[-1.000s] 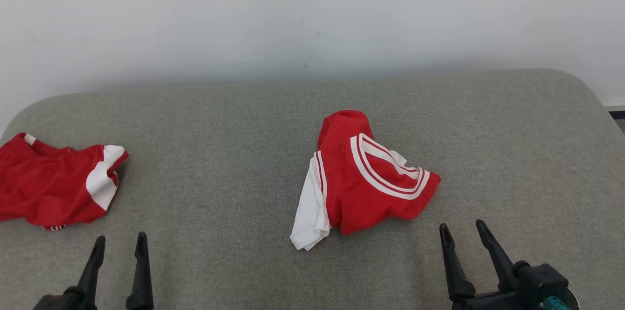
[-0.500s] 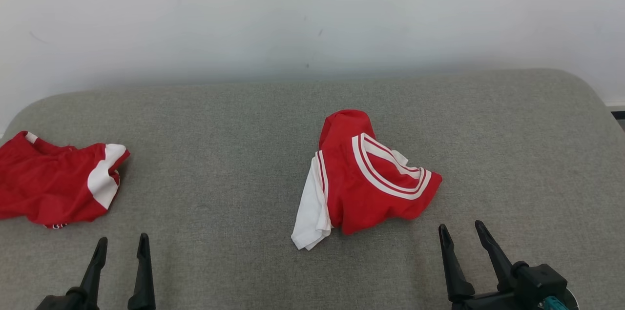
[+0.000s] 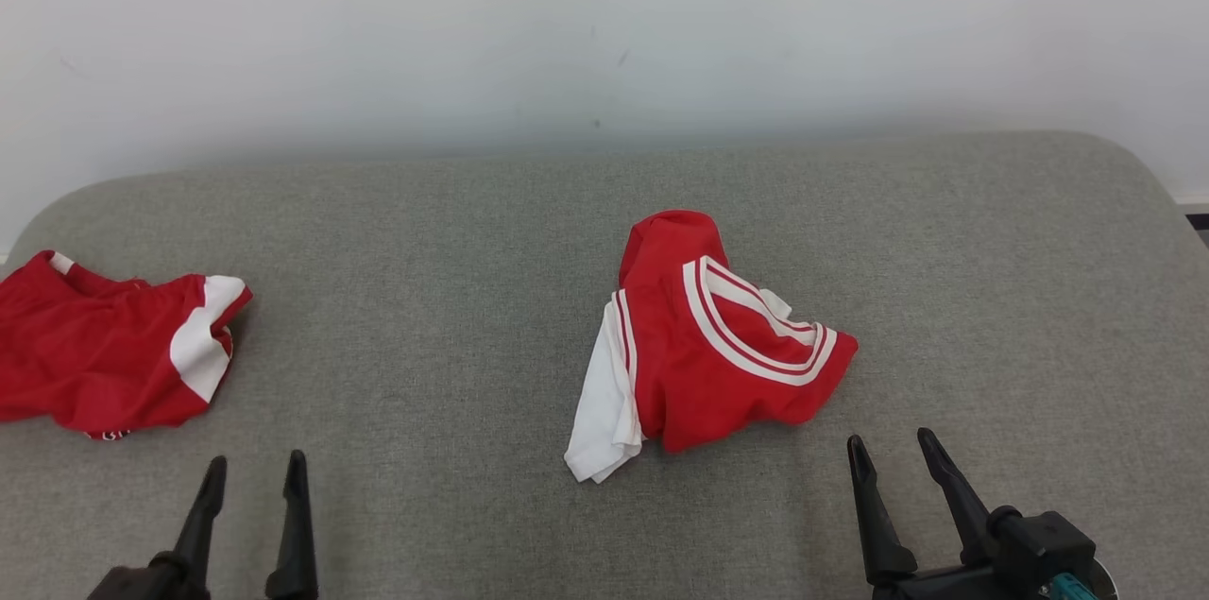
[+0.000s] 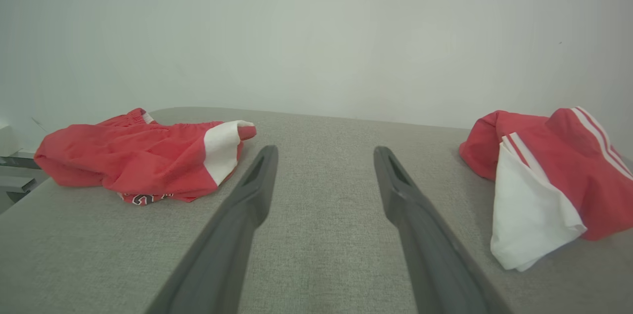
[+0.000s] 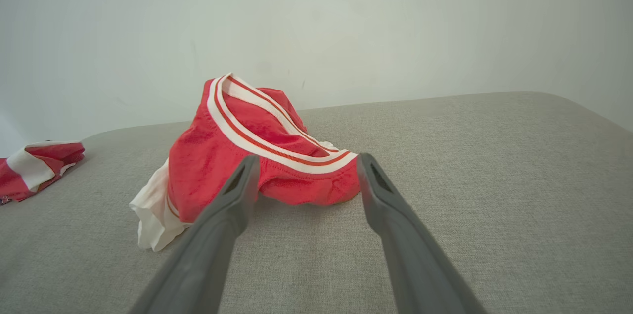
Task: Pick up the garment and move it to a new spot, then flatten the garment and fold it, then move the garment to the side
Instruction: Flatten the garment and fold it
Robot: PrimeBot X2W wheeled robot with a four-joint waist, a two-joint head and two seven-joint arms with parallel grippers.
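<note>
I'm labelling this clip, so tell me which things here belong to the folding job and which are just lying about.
Job:
- red-and-white shirt, crumpled mid-surface, likely the garment
- left gripper, open
- right gripper, open, nearest the shirt
- grey padded surface under it

Lying about:
- red shorts with a white panel, far left
- white wall

Bare cushion (image 3: 416, 317) lies open between the shorts (image 3: 94, 354) at left and the jersey (image 3: 727, 364) right of centre, and again right of the jersey. A wall (image 3: 604, 14) closes the far side.
</note>
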